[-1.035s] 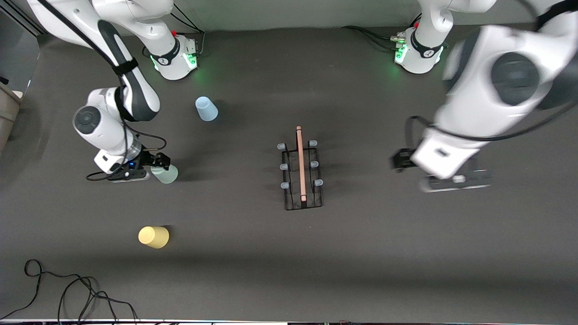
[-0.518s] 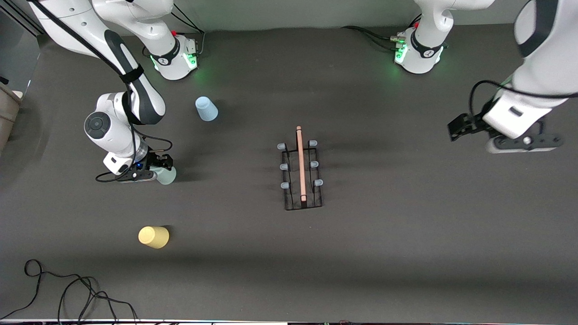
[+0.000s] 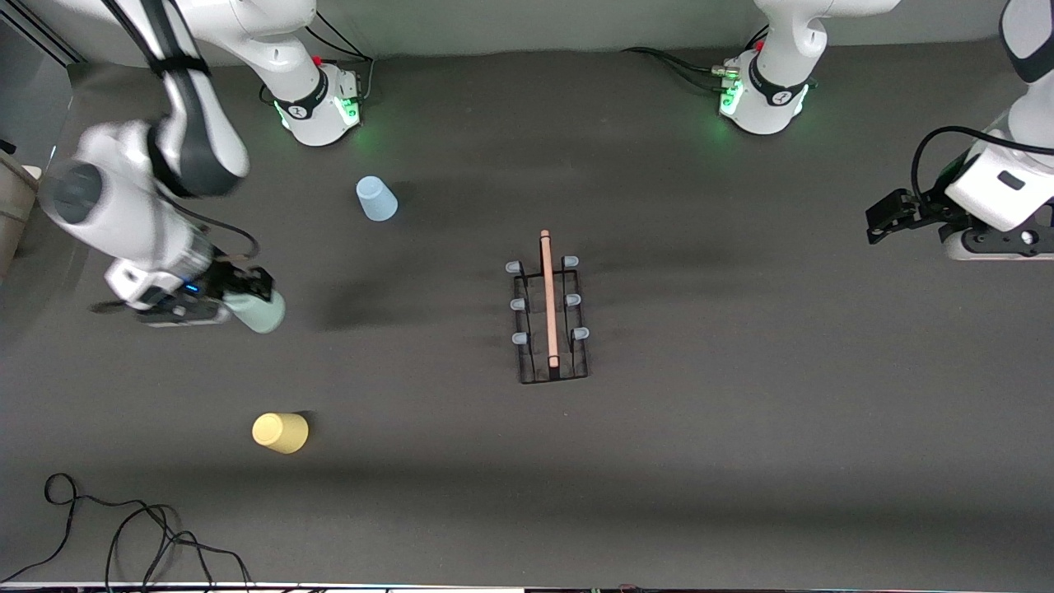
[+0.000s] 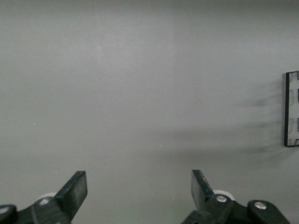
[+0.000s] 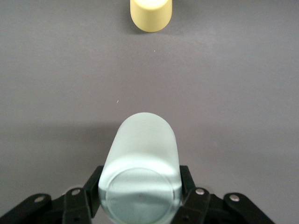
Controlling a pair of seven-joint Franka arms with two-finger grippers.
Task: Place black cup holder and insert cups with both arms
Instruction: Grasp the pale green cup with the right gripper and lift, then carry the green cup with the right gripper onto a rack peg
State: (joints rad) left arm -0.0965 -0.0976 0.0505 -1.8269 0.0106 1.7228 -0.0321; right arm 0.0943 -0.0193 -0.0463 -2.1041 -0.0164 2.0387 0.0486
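The right gripper (image 3: pixel 247 298) is clamping the pale mint green cup (image 3: pixel 259 312) between its two fingers (image 5: pixel 188 182), holding it up over the right arm's end of the tabletop (image 3: pixel 741 428); in the right wrist view the cup's closed base is facing the camera. The pale yellow cup (image 3: pixel 281 432) is sitting upside down on the tabletop, nearer to the front camera than the held cup and well apart from it. The pale blue cup (image 3: pixel 375 199) is also sitting upside down, farther from the front camera, near the right arm's base (image 3: pixel 317 103).

The black cup holder (image 3: pixel 550 317) is standing upright about the middle of the tabletop, its light wooden rod handle (image 3: pixel 547 296) running along the top and its six pale-tipped pegs (image 3: pixel 515 268) sticking out in threes on either side. No cup is sitting on any peg.

The left gripper (image 3: pixel 885 221) is hanging with its jaws spread wide and nothing between them, over the left arm's end of the tabletop, well apart from the holder; the left wrist view is showing only bare tabletop and one edge of the holder's base
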